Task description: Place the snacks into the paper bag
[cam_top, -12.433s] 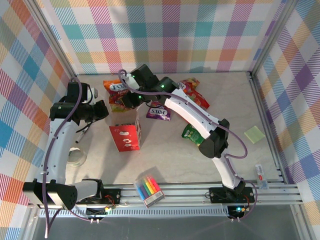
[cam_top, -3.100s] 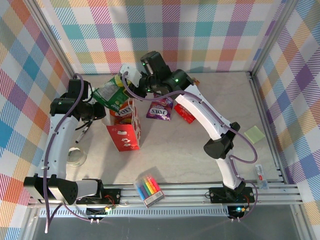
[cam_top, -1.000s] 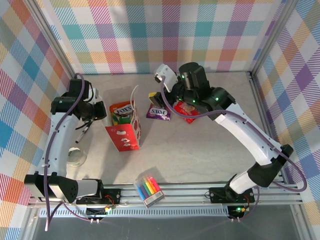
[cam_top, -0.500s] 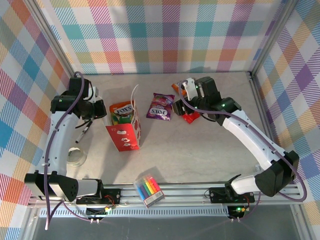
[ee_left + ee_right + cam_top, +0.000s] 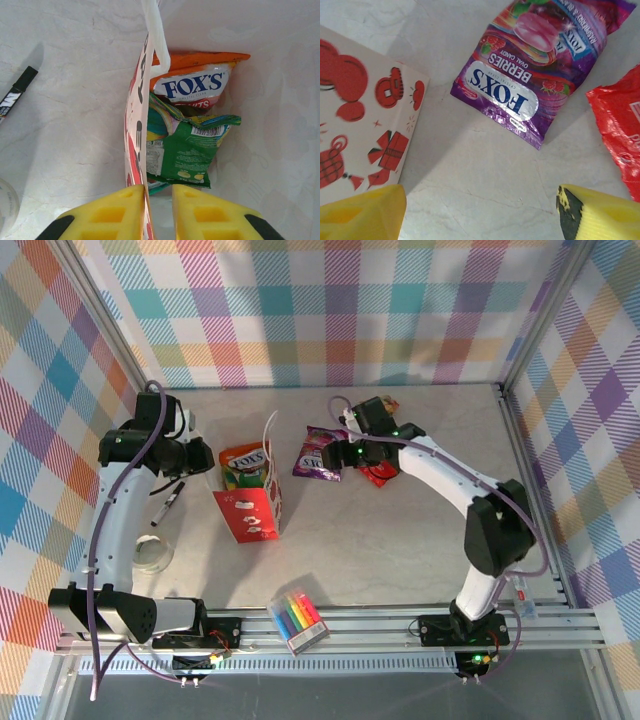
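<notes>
The paper bag (image 5: pixel 250 508) stands upright, red and white. My left gripper (image 5: pixel 205 458) is partly open at its left wall (image 5: pixel 136 125), fingers (image 5: pixel 107 212) either side of the paper. Inside lie an orange FOX'S packet (image 5: pixel 192 85) and a green packet (image 5: pixel 187 150), with another partly hidden under them. A purple berries packet (image 5: pixel 318 452) lies on the table right of the bag. My right gripper (image 5: pixel 338 455) hovers open just above it, fingers wide apart (image 5: pixel 480 210), the purple packet (image 5: pixel 540 65) ahead of them. A red packet (image 5: pixel 620 135) lies beside it. An orange packet (image 5: pixel 386 405) peeks out behind the right arm.
A clear pack of coloured markers (image 5: pixel 298 620) lies at the near edge. A black pen (image 5: pixel 168 502) and a clear round ring (image 5: pixel 150 555) sit left of the bag. A yellow-green note (image 5: pixel 510 508) lies at the right. Metal rails and checked walls enclose the table.
My right gripper swung away from the bag to the right, then came back left and down over the purple packet. The left gripper and the bag stayed put.
</notes>
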